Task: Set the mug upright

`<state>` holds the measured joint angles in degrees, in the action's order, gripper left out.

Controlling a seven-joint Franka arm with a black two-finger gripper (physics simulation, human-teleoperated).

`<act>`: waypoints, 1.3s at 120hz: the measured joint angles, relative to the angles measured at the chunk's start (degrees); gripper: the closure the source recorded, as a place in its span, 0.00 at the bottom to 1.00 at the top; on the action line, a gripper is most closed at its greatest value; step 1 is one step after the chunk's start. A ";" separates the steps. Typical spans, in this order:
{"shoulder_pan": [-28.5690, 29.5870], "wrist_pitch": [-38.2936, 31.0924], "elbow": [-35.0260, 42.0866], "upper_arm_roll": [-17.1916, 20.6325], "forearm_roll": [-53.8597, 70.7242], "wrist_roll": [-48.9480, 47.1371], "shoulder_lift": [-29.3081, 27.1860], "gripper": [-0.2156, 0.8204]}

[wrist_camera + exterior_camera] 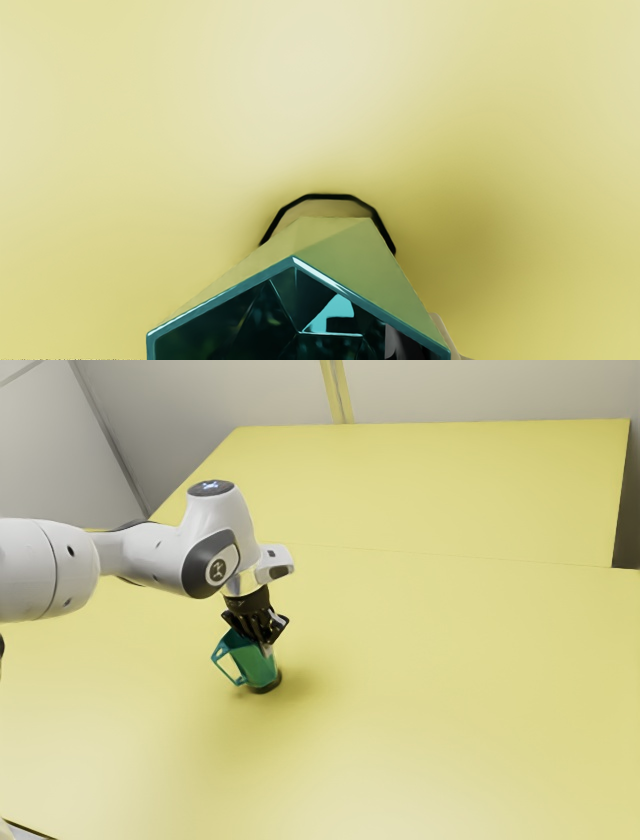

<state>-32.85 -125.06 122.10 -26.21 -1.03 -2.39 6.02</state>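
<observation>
Exterior view: A white robot arm (150, 557) reaches in from the exterior view's left over a bright yellow table (450, 690), its black gripper (264, 644) pointing down at the top of a teal mug (256, 662). The mug is directly beneath the gripper and close up against it, on the exterior view's left half of the scene. Its mouth is up and its dark base (265, 687) is down at the tabletop, with the body leaning a little toward the exterior view's left; whether the base sits flat cannot be told. The angular handle (226, 671) juts toward the exterior view's left. How wide or narrow the gripper stands, and whether it has a hold on the mug, cannot be told from these pictures. A seam crosses the yellow surface beyond the arm, and behind it rises a pale wall (450, 390) with a yellow stripe (338, 390) running up it.

In the wrist view, the mug's faceted rim (220, 296) opens toward the camera, showing a dark teal interior with bright glints. The body narrows away from the rim to the base, where a black edge curves against the yellow tabletop. A soft shadow (465, 240) falls across the table beside the mug.
</observation>
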 joint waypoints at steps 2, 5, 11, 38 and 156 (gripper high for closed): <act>0.00 0.02 0.00 0.00 0.00 -0.13 0.07 0.97; 0.01 0.05 0.00 0.00 0.00 -0.32 0.14 0.97; 0.00 0.12 0.00 0.00 0.01 -0.69 0.27 0.97; 0.02 0.95 -0.06 0.02 -0.28 -1.85 0.51 0.81; 33.58 19.90 -32.66 25.33 -0.51 7.28 -0.97 0.23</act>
<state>0.73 -105.17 89.44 -0.88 -1.54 4.89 5.04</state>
